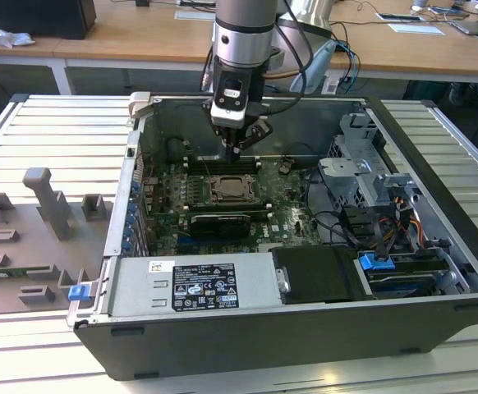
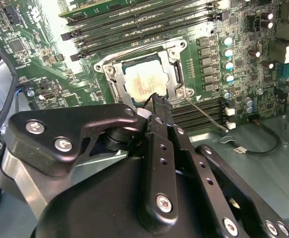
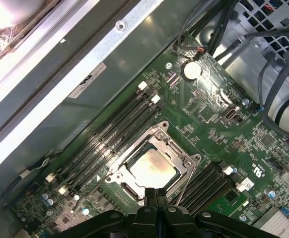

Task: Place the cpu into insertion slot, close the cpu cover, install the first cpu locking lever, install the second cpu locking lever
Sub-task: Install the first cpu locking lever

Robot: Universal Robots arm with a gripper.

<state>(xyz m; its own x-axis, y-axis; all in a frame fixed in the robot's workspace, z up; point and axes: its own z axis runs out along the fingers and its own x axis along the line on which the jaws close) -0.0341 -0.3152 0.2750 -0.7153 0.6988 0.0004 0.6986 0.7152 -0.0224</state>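
Silvery-beige metal of the cpu shows through the flat-lying cpu cover, seated in the insertion slot. The gripper, fingers pressed together (nothing pinched), hangs over the slot's edge, near a thin wire lever slanting out from the corner.

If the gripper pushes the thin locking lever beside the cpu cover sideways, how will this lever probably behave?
The locking lever looks like a thin bare metal rod, so it is probably springy and may slip off the gripper. One end seems anchored beside the cpu cover, so it would likely pivot rather than slide freely.
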